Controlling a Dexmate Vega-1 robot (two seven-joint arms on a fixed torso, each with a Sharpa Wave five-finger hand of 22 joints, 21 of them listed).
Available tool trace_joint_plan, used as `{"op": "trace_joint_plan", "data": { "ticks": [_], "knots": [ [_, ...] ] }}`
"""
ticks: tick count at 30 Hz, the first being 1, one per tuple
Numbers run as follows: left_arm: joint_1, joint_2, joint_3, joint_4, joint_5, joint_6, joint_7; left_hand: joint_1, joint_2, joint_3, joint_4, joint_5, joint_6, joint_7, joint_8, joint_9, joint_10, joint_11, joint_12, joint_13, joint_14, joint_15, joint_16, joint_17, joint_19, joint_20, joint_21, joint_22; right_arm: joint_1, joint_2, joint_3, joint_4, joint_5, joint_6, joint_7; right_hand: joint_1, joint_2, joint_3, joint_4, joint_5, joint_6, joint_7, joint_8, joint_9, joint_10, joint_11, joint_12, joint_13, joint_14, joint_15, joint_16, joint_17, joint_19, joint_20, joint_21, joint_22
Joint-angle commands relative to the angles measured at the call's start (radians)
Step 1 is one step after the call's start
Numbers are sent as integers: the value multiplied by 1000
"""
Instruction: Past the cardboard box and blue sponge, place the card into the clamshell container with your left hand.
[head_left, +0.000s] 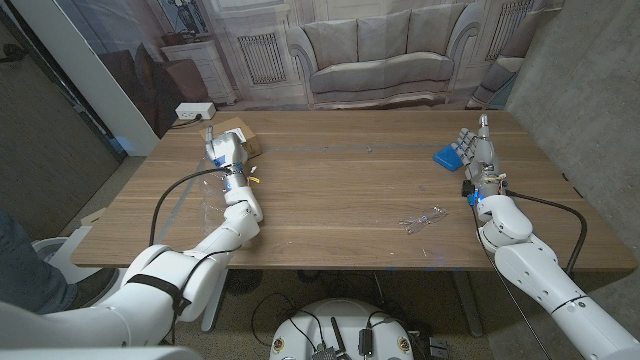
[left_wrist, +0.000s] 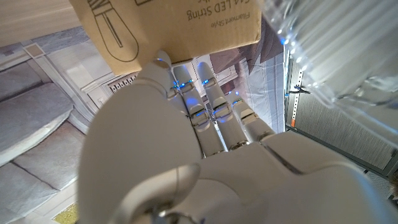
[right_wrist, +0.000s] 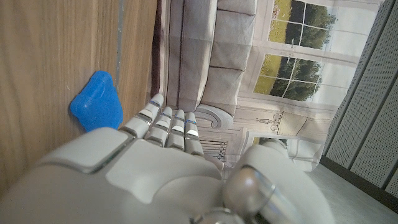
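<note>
Cardboard box (head_left: 238, 132) sits at the table's (head_left: 350, 200) far-left corner; left hand (head_left: 224, 152) reaches beside it, seemingly over the clear clamshell container (head_left: 205, 205); its grip and card: cannot tell; right hand (head_left: 478, 152) waits, fingers extended, by the blue sponge (head_left: 447, 156).

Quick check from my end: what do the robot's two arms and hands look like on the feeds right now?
Both arms have glossy white rounded shells. The left arm has a black band near the shoulder and a black cable looping beside its forearm; the right arm has a black cable too. The left hand and right hand have pale grey segmented fingers, with blue lights on the left hand's.
</note>
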Motion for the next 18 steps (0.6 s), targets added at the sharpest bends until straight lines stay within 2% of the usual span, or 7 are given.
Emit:
{"op": "trace_joint_plan", "data": {
  "ticks": [1, 18],
  "knots": [
    [19, -9, -17, -46, 23, 12, 0, 12, -2, 7, -1, 1, 5, 7, -1, 3, 9, -2, 8, 8, 15, -94, -6, 2, 8, -89, 0, -1, -1, -1, 4, 2, 1, 11, 8, 2, 8, -8, 2, 0, 12, 1, -2, 2, 6, 1, 0, 5, 8, 3, -5, 4, 7, -2, -6, 1],
    [37, 10, 22, -115, -2, 45, 0, 17, -4, 17, -1, -1, 10, 14, -3, 3, 17, 1, 10, 21, 34, -95, -13, 2, 17, -96, -4, 0, -22, 4, 12, -18, 4, 38, 18, 2, 9, -10, 2, 0, 12, 1, -3, 2, 6, 1, 0, 5, 7, 3, -5, 4, 7, -3, -8, 1]
  ]
}}
